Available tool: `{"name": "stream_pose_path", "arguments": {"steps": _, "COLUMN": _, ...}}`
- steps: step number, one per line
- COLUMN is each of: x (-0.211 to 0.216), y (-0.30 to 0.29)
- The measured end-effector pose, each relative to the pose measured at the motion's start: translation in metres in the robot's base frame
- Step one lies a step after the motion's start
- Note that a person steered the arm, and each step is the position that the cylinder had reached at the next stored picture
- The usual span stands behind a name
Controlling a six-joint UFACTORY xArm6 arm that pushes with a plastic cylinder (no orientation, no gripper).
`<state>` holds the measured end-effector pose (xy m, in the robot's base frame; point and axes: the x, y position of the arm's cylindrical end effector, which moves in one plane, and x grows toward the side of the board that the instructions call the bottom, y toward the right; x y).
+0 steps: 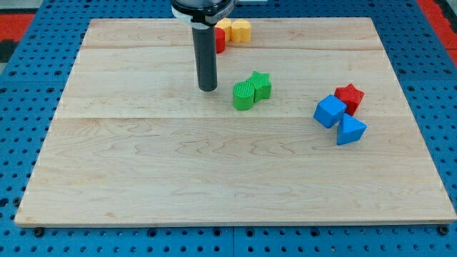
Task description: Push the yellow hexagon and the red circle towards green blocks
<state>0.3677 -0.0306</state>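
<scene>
Single camera view of a pale wooden bench resting on a blue perforated base. The arm's straight dark rod descends from the view's top; my tip meets the bench just to the view's left of the green blocks, with a narrow gap between them. No gripper is fitted, so there are no jaws to report and the rod has hold of nothing.

At the bench's top edge, behind the rod, sits the task's pair: a red block, mostly hidden by the rod so that its round shape cannot be confirmed, and touching it on the view's right a yellow block, apparently two yellow pieces side by side; the hexagon outline is not clear.

Below them, near the centre, a green rounded ribbed block touches a green star block at its upper right. Well apart, at the view's right, a red star block, a blue cube and a blue triangular block form a tight cluster.
</scene>
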Motion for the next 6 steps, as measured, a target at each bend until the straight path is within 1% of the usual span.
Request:
{"name": "stream_pose_path", "arguments": {"steps": 1, "x": -0.054, "y": 0.080}}
{"name": "stream_pose_path", "arguments": {"steps": 2, "x": -0.105, "y": 0.107}}
{"name": "stream_pose_path", "arguments": {"steps": 3, "x": -0.159, "y": 0.109}}
{"name": "stream_pose_path", "arguments": {"steps": 4, "x": -0.176, "y": 0.068}}
{"name": "stream_pose_path", "arguments": {"steps": 5, "x": -0.160, "y": -0.060}}
{"name": "stream_pose_path", "arguments": {"steps": 6, "x": -0.118, "y": -0.102}}
